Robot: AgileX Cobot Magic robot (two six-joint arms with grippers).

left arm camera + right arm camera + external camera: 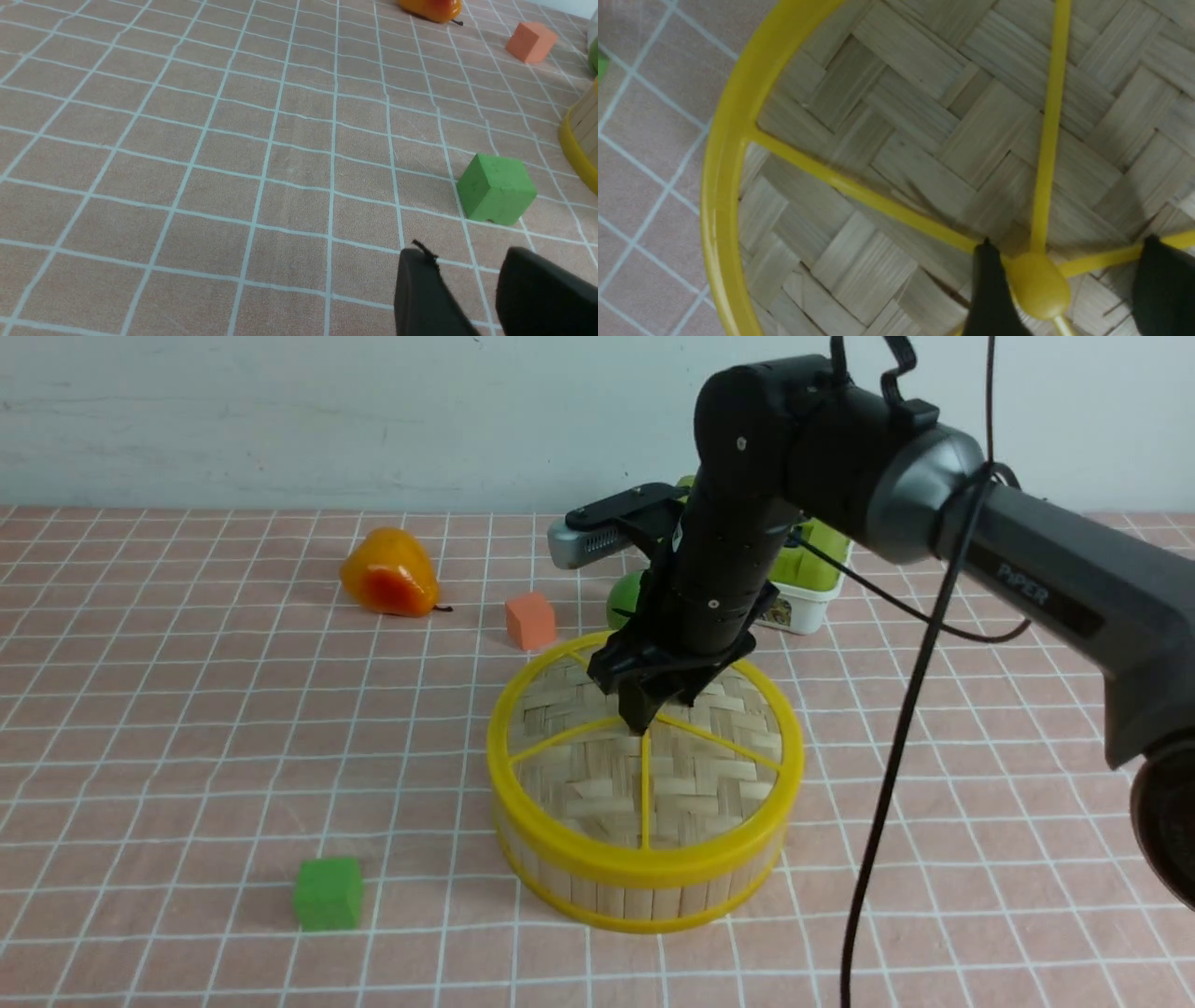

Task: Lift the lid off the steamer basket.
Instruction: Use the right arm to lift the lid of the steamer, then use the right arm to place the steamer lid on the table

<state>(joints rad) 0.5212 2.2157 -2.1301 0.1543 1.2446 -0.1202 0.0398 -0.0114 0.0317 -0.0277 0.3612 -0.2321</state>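
Lid [597,793] rests on the steamer basket [639,902]; the right gripper [1069,243] is part open and closing around its knob [1038,287], ungripped; the left gripper [463,252] is partly open, empty.

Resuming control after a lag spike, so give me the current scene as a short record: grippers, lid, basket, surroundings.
right gripper: part open and closing, fingers either side of the knob, not closed on it
left gripper: open, over the table
lid: on the basket
basket: upright on the table, covered
left of basket: green block
beyond basket: orange block
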